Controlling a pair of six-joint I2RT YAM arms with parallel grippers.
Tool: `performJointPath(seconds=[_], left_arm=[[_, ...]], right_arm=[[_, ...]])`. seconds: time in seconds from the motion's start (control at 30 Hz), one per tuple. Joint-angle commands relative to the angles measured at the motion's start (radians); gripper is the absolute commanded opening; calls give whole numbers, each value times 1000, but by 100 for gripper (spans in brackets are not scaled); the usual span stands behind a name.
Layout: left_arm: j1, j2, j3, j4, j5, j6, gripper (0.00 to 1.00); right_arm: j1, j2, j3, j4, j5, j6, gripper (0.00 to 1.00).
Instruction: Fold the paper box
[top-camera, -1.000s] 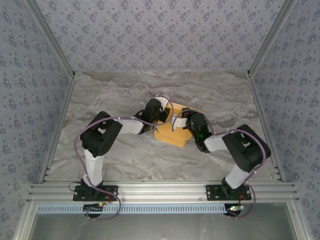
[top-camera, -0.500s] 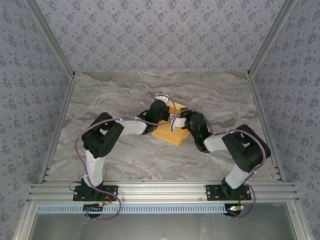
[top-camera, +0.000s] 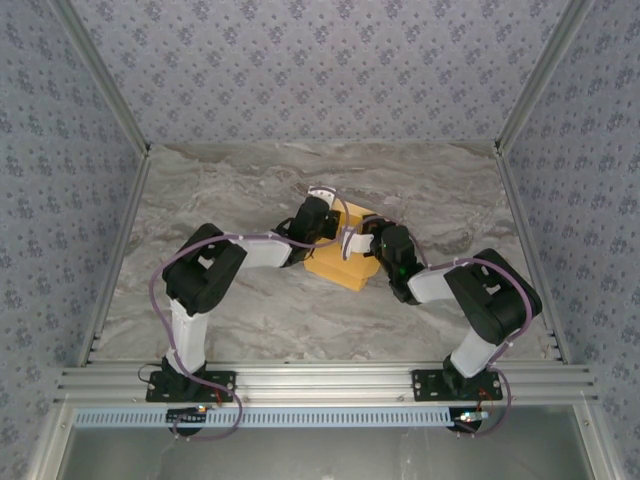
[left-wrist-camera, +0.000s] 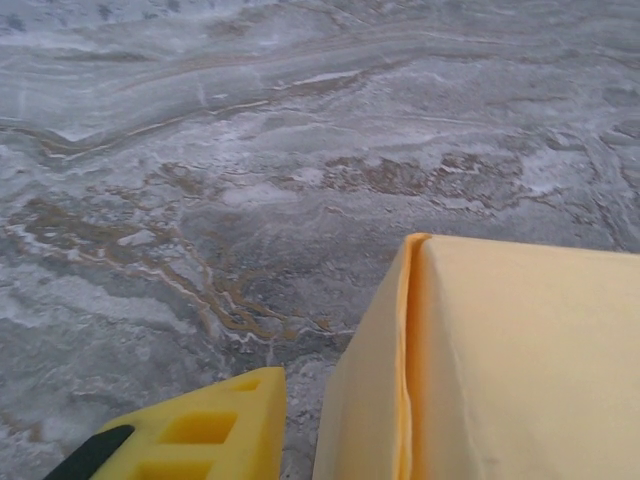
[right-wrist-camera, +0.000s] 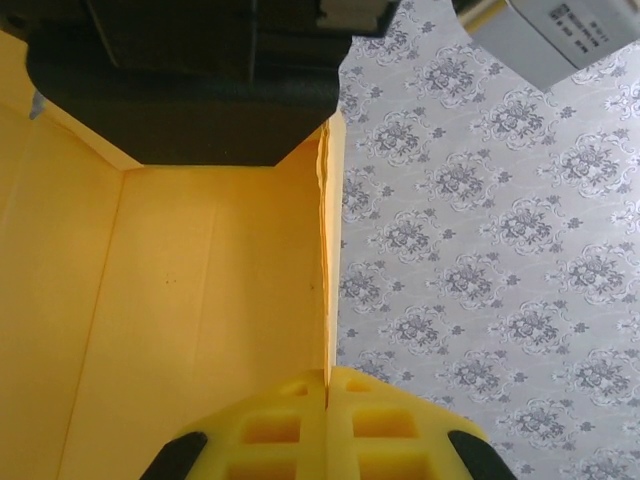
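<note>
Sitting mid-surface between both arms, the yellow-orange thin cardboard paper box (top-camera: 340, 270) is squarish, with no clear long axis, and skewed to the edges of the grey marbled surface (top-camera: 240, 185). The right hand (right-wrist-camera: 327, 388) has its fingers pressed together, pinching an upright box wall edge. The left hand (top-camera: 330, 232) is at the box's far-left side, one yellow finger (left-wrist-camera: 200, 432) just beside a wall; it's partly open.

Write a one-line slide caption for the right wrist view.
Right gripper shut on one edge of the yellow paper box, the other arm's black housing just above, patterned wall behind.
</note>
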Motion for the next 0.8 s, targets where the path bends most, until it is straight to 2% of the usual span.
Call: performJointPath(seconds=[0.0,0.13,0.43,0.77], left_arm=[[47,-7,-17,14,75,12,30],[57,-17,-45,0,118,1,34],[59,-32,-108,25,125,2,42],[66,1,-79,38,118,11,42]], right_arm=[[-10,-19,-3,-39,17,26,0],[-11,-17,1,-41,15,28,0],[-12,-28,2,-54,17,28,0],[-8,-32,2,-56,18,32,0]])
